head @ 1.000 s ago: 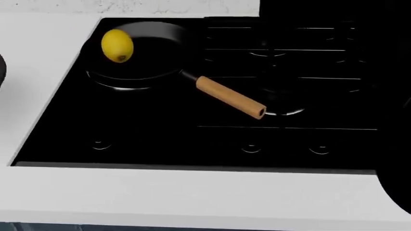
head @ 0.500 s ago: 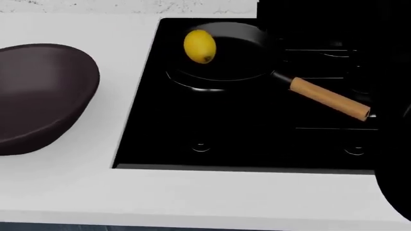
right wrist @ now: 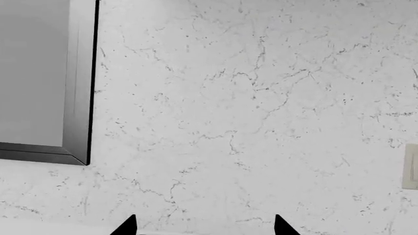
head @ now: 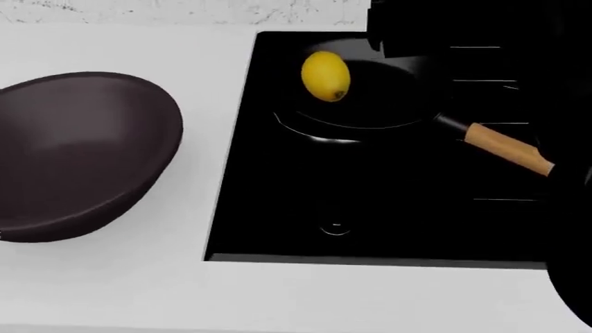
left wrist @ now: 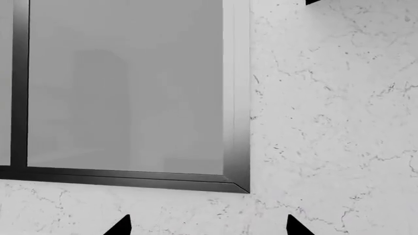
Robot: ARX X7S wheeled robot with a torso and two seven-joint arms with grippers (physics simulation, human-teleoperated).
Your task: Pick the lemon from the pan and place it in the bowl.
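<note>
Lemon (head: 326, 75) sits in pan (head: 356, 94) on black cooktop (head: 277, 187); white counter (head: 185, 291); both jaws spread, empty.

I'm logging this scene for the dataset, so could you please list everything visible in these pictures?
lemon: one, yellow, in the pan near its far-left rim.
pan: one, black with a wooden handle, on the hob's far-left burner.
bowl: one, dark brown-maroon, on the counter left of the hob.
hob: one, black, set in the counter.
counter: one, white.
wall: one, white marbled, faced by both wrist cameras.
window: one, dark-framed, in the wall.
left gripper: one, black, tips apart, holding nothing.
right gripper: one, black, tips apart, holding nothing.
</note>
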